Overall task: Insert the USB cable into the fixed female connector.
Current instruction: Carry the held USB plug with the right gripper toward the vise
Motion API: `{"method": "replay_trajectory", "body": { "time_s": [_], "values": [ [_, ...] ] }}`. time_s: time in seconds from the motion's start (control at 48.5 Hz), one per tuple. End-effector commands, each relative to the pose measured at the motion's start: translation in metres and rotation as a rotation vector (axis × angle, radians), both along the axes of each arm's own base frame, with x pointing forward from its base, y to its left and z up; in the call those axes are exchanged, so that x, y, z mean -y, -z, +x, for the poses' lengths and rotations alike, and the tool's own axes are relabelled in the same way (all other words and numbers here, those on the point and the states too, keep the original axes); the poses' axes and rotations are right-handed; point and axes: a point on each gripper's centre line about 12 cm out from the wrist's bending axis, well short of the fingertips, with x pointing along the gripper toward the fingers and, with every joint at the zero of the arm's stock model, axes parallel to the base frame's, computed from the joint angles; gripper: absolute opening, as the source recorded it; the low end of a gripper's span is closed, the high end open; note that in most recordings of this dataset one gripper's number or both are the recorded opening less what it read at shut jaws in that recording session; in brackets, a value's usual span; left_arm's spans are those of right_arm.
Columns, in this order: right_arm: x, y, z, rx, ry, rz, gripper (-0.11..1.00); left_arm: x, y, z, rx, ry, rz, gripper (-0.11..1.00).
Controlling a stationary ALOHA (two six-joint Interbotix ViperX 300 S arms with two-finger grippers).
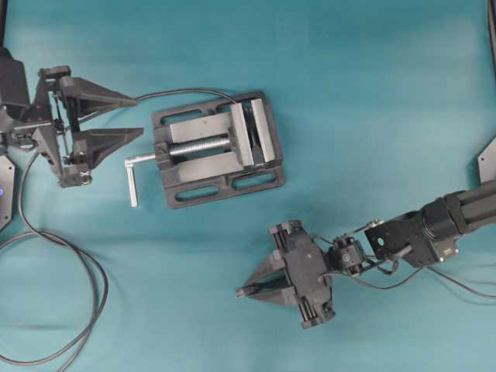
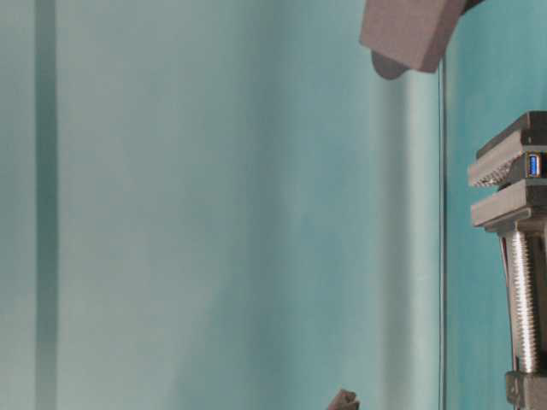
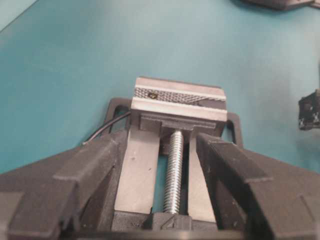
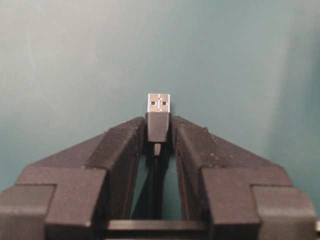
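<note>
The USB cable's dark plug [image 4: 158, 125] points away from the right wrist camera, its metallic tip [image 4: 158, 103] sticking out past the fingertips. My right gripper [image 4: 158, 131] is shut on the plug body, with both fingers against its sides. From overhead this gripper [image 1: 243, 292] lies low on the mat, below and right of the vise, pointing left. The fixed female connector [image 2: 533, 164] shows a blue opening, clamped between the vise jaws [image 3: 153, 95]. My left gripper [image 1: 138, 115] stands open just left of the vise, with nothing between its fingers [image 3: 95, 165].
The dark grey vise [image 1: 217, 147] sits centre-left with its silver crank handle [image 1: 133, 182] pointing toward the left gripper. A thin cable [image 1: 186, 91] runs from the left arm to the vise. A thicker black looped cable [image 1: 77, 310] lies at the bottom left.
</note>
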Motion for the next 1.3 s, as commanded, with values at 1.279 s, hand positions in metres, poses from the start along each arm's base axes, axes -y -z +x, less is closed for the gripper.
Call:
{"method": "replay_trajectory", "body": {
  "time_s": [1.279],
  "values": [
    [0.034, -0.045, 0.008, 0.041, 0.320, 0.134, 0.22, 0.012, -0.010, -0.033, -0.005, 0.032, -0.014, 0.70]
  ]
}}
